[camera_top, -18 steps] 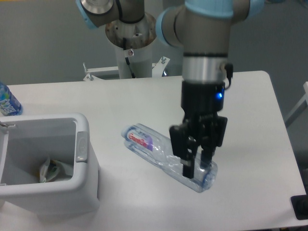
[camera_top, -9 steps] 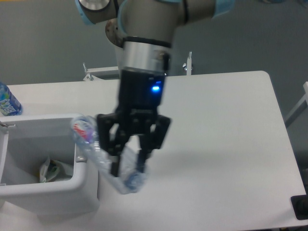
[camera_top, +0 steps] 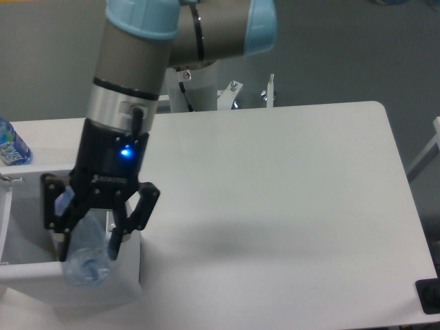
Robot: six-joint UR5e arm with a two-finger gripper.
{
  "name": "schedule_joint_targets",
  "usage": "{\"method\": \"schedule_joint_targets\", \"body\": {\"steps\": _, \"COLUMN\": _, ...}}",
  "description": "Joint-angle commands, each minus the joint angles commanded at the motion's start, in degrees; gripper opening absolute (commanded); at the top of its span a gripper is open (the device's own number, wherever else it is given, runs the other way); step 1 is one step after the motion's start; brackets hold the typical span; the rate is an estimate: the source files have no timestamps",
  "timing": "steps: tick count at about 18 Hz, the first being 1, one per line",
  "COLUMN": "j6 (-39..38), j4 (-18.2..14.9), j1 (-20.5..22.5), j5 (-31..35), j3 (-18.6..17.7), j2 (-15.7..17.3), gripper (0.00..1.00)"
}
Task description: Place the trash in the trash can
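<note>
The hand (camera_top: 89, 244) is gripping the clear bottle (camera_top: 85, 251) between its fingers, holding it over the white bin (camera_top: 126, 265) at the table's (camera_top: 289, 206) left edge.

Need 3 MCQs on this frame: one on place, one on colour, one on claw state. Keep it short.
1. Where is the clear plastic bottle?
A. Lying on the white table
B. Held over the white boxy plastic bin
C. Standing beside the robot's base

2. What colour is the light on the claw's body?
A. Blue
B. Red
C. Green

3. What is the state of the claw?
A. Open and empty
B. Shut on the bottle
C. Out of view

Answers:
1 B: the bottle hangs between the fingers above the bin, at its near wall.
2 A: a blue light glows on the black body.
3 B: a black finger stands on each side of the bottle, which is off the table.
</note>
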Motion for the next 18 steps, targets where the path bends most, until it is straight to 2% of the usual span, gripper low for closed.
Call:
{"method": "schedule_joint_targets", "body": {"steps": 5, "j6": 2.4, "j4": -0.1, "j1": 0.1, "j5": 0.3, "j3": 0.0, "j2": 0.4, "gripper": 1.00}}
{"method": "schedule_joint_targets", "body": {"steps": 9, "j6": 4.7, "j4": -0.3, "j1": 4.1, "j5": 0.8, "j3": 0.3, "j2": 0.7, "gripper": 1.00}}
{"method": "schedule_joint_targets", "body": {"steps": 11, "j6": 7.3, "j4": -0.4, "j1": 6.8, "j5": 4.3, "j3": 0.3, "j2": 1.7, "gripper": 1.00}}
{"method": "schedule_joint_targets", "body": {"steps": 13, "j6": 9.8, "j4": -1.1, "j1": 7.7, "j5": 9.7, "j3": -1.0, "j2": 3.2, "gripper": 1.00}}
{"method": "schedule_joint_targets", "body": {"steps": 16, "j6": 17.2, "j4": -3.3, "j1": 8.7, "j5": 16.7, "j3": -5.2, "j2": 5.9, "gripper": 1.00}}
{"method": "schedule_joint_targets", "body": {"steps": 18, "j6": 25.9, "j4": -7.3, "j1": 10.2, "j5": 17.1, "j3": -6.8, "j2": 7.6, "gripper": 1.00}}
